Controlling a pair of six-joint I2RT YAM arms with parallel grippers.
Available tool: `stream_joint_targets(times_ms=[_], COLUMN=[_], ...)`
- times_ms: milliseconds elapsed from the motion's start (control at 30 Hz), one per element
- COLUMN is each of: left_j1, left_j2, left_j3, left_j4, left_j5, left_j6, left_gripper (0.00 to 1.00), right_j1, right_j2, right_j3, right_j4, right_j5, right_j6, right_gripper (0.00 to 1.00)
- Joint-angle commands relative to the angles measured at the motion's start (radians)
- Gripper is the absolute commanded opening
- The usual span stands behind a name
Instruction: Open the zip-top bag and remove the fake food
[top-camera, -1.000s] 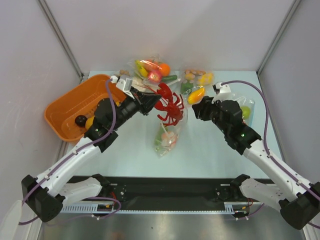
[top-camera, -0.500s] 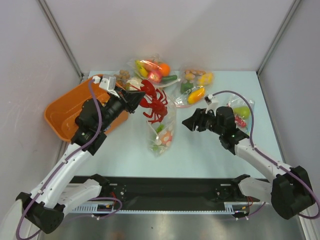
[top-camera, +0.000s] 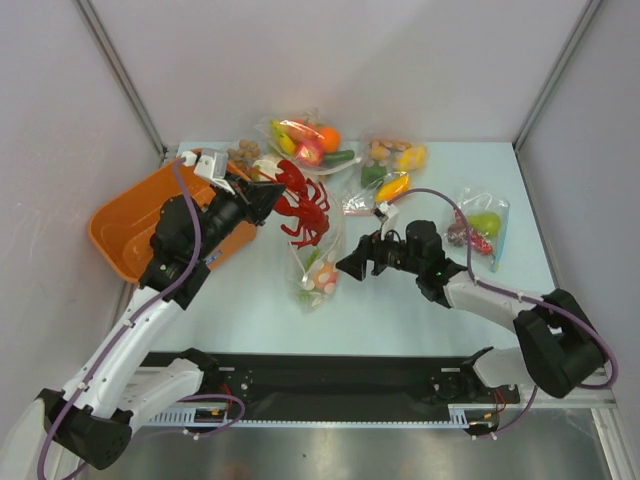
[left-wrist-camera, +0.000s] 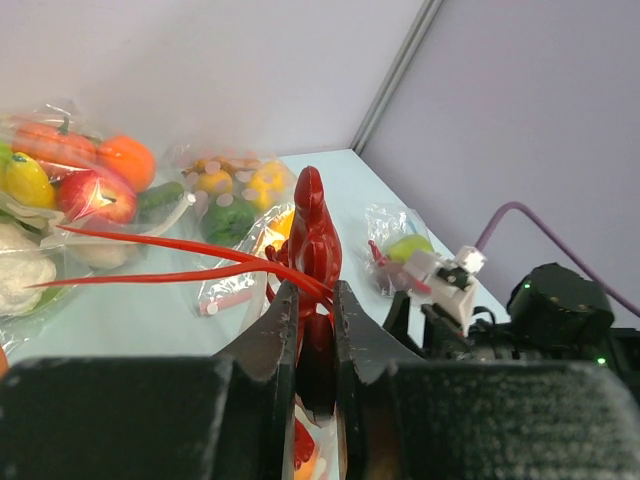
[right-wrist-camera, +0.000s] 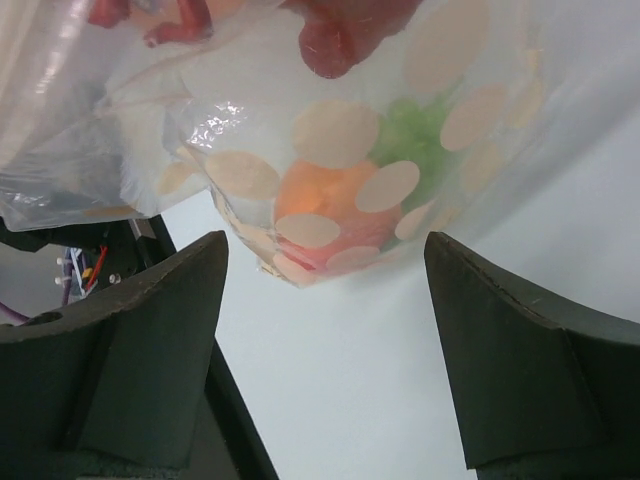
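My left gripper (top-camera: 268, 200) is shut on the red lobster (top-camera: 300, 205), held above the table next to the orange bin; in the left wrist view the lobster (left-wrist-camera: 312, 215) stands up between the shut jaws (left-wrist-camera: 317, 310). The zip-top bag (top-camera: 318, 262) trails down from the lobster toward the table. It holds the pink-orange peach (right-wrist-camera: 330, 215), green grapes (right-wrist-camera: 420, 130) and pale round bits. I cannot tell whether the lobster's tail is still in the bag's mouth. My right gripper (top-camera: 352, 262) is open and empty, low beside the bag's lower end, and in the right wrist view (right-wrist-camera: 325, 245) its jaws stand wide just below the bag (right-wrist-camera: 300, 120).
The orange bin (top-camera: 125, 215) stands at the left. At the back lie a clear bag with orange, banana and cucumber (top-camera: 305, 140) and another bag of toy food (top-camera: 392, 160). A small bag with a green pear (top-camera: 482, 225) lies at the right.
My left gripper has carried the lobster left and back toward the bin, dragging the bag along. My right gripper has dropped low and moved left to the bag's lower end.
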Motion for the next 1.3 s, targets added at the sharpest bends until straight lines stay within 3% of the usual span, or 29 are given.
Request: stream_joint_targets(times_ms=[0,200,333,500,667,833,1067,1267], left_j1=[0.015,0.019,0.024,0.024,0.027,0.035,0.036,0.033], left_j2=[-0.004,0.011,0.025,0.027,0.022,0.016,0.040,0.079], left_j3=[0.009,0.004,-0.008,-0.022,-0.019,-0.019,-0.022,-0.029], left_j4=[0.061,0.071,0.097,0.113,0.108,0.114,0.196,0.295], left_j5=[0.036,0.065,0.089,0.097,0.100,0.103,0.146,0.155], left_j6=[-0.006,-0.015,-0.029,-0.038,-0.035,-0.040,-0.100,-0.158], left_gripper=[0.00,0.00,0.00,0.00,0.00,0.00,0.00,0.00], right_j1=[0.030,0.062,0.069,0.077,0.089,0.088,0.091,0.138], right_j2=[0.087,0.198,0.253,0.292,0.284,0.184,0.071,0.046], right_j3=[0.051,0.135,0.158,0.178,0.184,0.184,0.269,0.286], right_j4=[0.124,0.133,0.139,0.129,0.100,-0.018,-0.337,-0.411], right_j5=[-0.031,-0.086,-0.078,-0.074,-0.036,0.109,0.340,0.432], right_j6=[-0.048,-0.068,-0.074,-0.077,-0.093,-0.140,-0.241,-0.248], right_gripper=[0.84,0.84,0.78,0.49,0.02,0.00,0.00,0.00])
